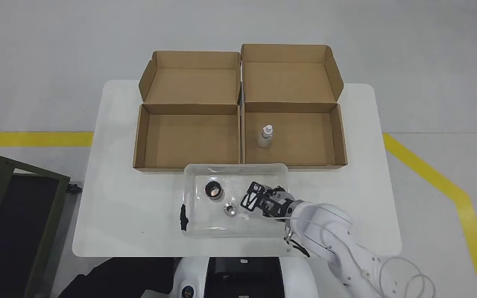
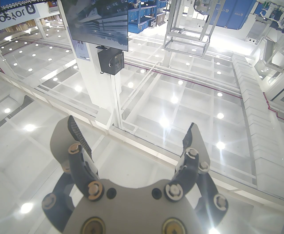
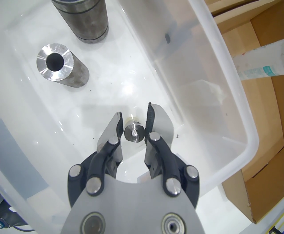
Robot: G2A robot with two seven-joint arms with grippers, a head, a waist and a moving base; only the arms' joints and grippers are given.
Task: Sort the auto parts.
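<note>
Closing on a small metal stud point(image 3: 134, 133) with the right gripper point(image 3: 135, 109) on the floor of the clear bin point(image 3: 238, 93), fingers on both sides, not yet gripping. Near it in the bin: silver sleeve point(image 3: 55, 64), dark cylinder point(image 3: 84, 20). Left gripper point(image 2: 131, 120) spread wide, facing the ceiling. White bottle point(image 1: 266, 135) inside the right cardboard box point(image 1: 309, 141).

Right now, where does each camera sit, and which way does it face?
Top view: above the arms, looking down at table, cardboard boxes, clear bin; right arm shows.
Left wrist view: on that wrist, facing up at the ceiling; open left hand shows.
Right wrist view: on that wrist, looking into the bin; right hand closing on small metal part.
Shared: top and right wrist views both show the bin and right hand.
</note>
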